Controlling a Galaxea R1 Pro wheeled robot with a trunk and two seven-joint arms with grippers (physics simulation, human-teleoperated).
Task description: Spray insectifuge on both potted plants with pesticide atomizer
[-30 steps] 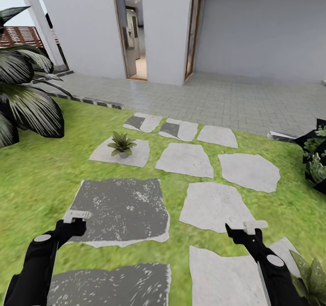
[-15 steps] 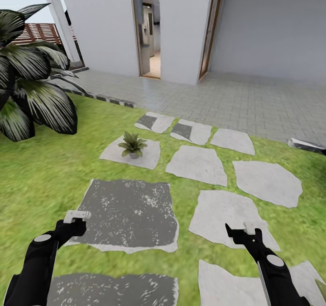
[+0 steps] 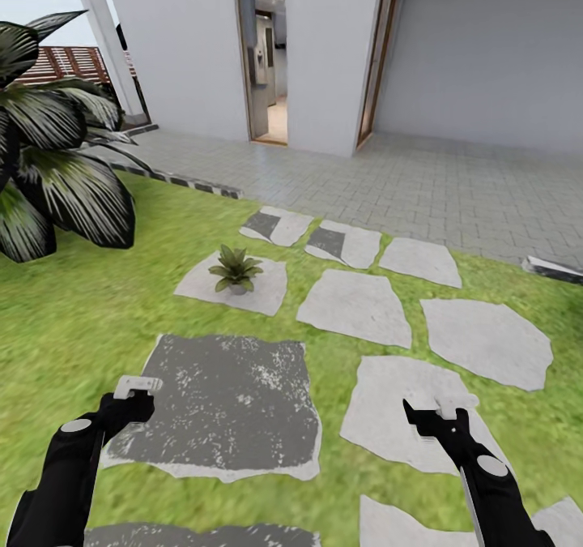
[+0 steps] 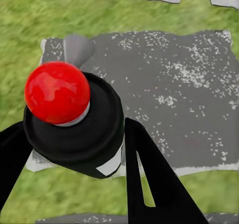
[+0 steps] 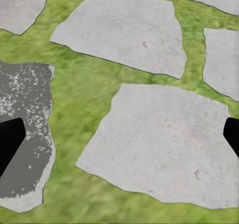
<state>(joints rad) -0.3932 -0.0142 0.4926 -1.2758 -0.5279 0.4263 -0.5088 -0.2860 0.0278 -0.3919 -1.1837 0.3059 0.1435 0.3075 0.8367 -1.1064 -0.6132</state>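
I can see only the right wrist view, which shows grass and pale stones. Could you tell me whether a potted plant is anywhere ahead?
Observer: Yes. In the head view, a small potted plant with pointed olive-green leaves stands on a pale grey stepping stone, ahead and to the robot's left.
Operator: Thank you. What lies beyond it?
Observer: A grey brick-paved patio, then an open doorway in a white wall.
Operator: Is anything large near the plant?
Observer: A big striped-leaf palm stands on the green lawn further left, well apart from the plant.
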